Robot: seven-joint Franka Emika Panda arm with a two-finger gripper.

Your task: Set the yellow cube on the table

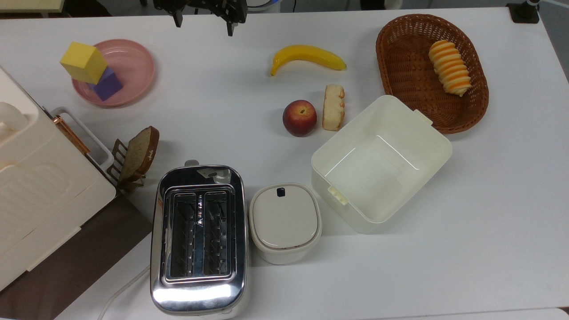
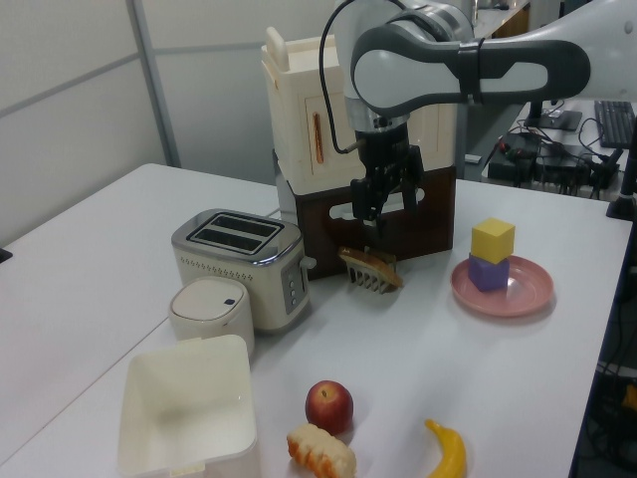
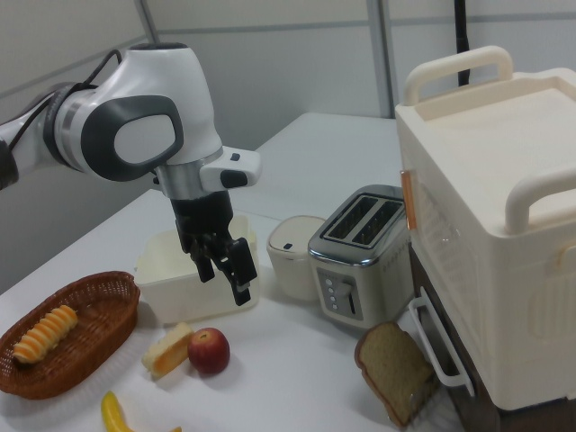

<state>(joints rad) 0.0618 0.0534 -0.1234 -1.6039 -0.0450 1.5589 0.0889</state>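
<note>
White tabletop (image 1: 231, 93), cluttered. Yellow cube (image 1: 83, 62) sits stacked on purple cube (image 1: 106, 84) in pink plate (image 1: 133, 58), off the top view's left. Hand (image 1: 203, 24) hangs apart toward the top view's upper edge, fingers spread, empty. Reach goes leftward.

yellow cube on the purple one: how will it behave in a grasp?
The yellow cube looks matte with flat faces, so it probably grips without slipping. It sits off-centre on the purple cube, so a sideways nudge may topple it. It won't roll.
</note>
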